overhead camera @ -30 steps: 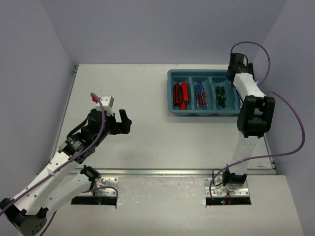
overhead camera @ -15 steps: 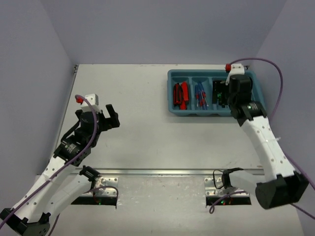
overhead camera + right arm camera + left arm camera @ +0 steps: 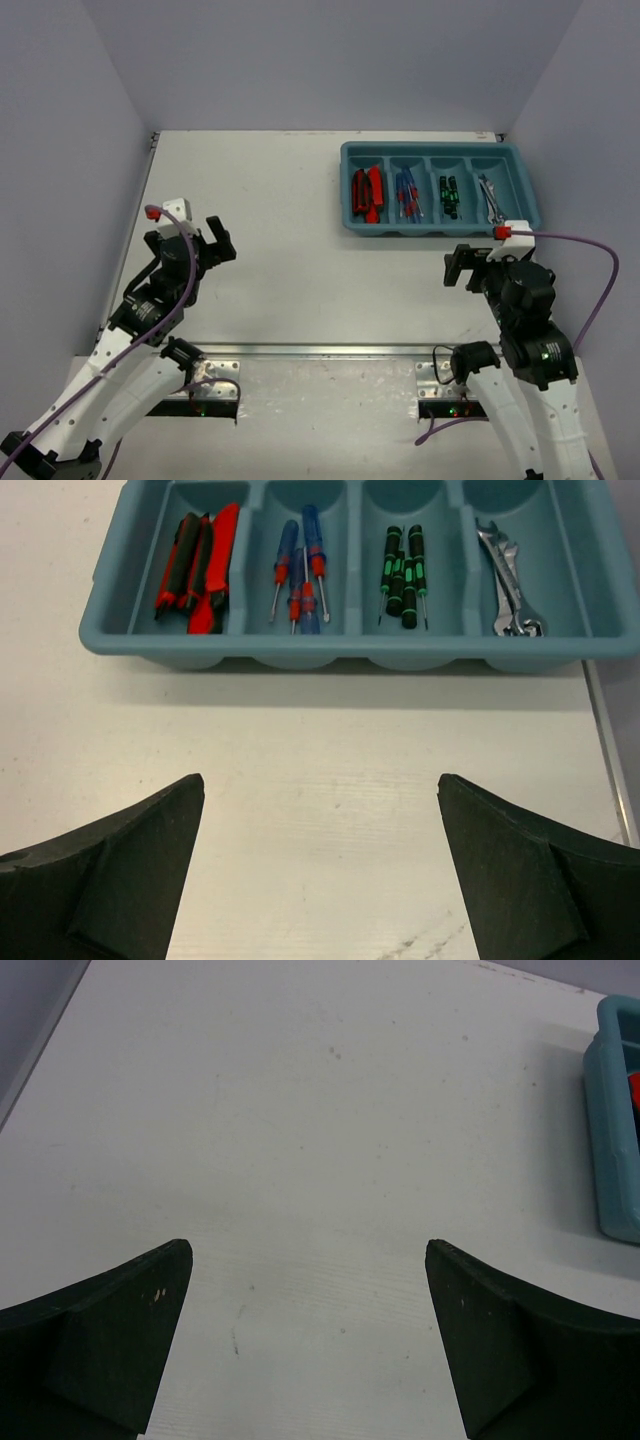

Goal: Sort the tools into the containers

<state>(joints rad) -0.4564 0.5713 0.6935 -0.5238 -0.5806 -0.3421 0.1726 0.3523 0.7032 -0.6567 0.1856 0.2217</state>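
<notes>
The teal tray (image 3: pixel 440 149) stands at the back right of the table. Its four compartments hold, from left to right, red-and-black tools (image 3: pixel 367 193), blue-handled screwdrivers (image 3: pixel 406 195), black screwdrivers with green marks (image 3: pixel 449 195) and silver wrenches (image 3: pixel 490 198). The right wrist view shows the tray (image 3: pixel 350 652) with the same groups: red-and-black tools (image 3: pixel 195 568), blue screwdrivers (image 3: pixel 300 570), green-marked screwdrivers (image 3: pixel 404 568), wrenches (image 3: pixel 508 580). My right gripper (image 3: pixel 472 262) (image 3: pixel 320 780) is open and empty over the table, just in front of the tray. My left gripper (image 3: pixel 222 243) (image 3: pixel 308 1250) is open and empty at the left.
The left wrist view shows bare white table and one corner of the tray (image 3: pixel 612 1140) at its right edge. A metal rail (image 3: pixel 350 350) runs along the table's near edge. Grey walls close the table on the left, back and right.
My right arm has drawn back from over the tray's right end to the table in front of it, uncovering the wrenches. My left arm has drawn back to the left.
</notes>
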